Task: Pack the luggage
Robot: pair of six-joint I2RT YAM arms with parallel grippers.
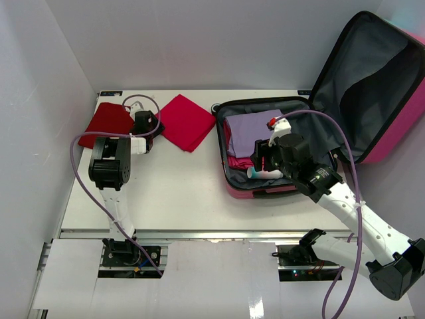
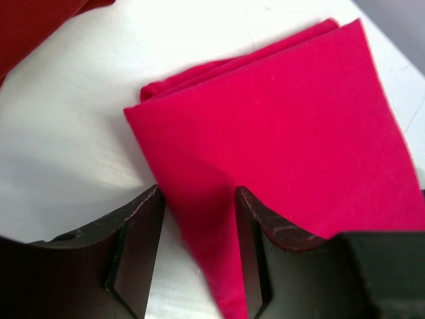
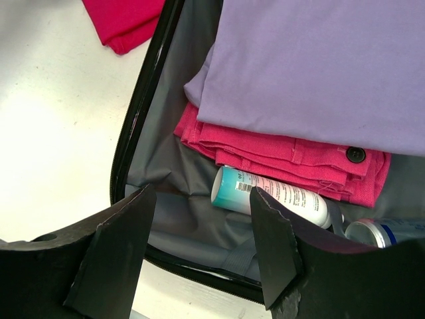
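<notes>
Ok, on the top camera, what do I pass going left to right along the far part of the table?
In order: dark red cloth → left gripper → folded crimson cloth → luggage, its packed half → raised lid.

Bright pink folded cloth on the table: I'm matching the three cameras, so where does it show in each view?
Top external: the bright pink folded cloth lies rear centre, left of the open pink hard-shell luggage.
Left wrist: it fills centre and right, its left edge between the fingers of the open left gripper.
Right wrist: only a corner, top left.
Shared landmark: the white table under it in every view.
</notes>
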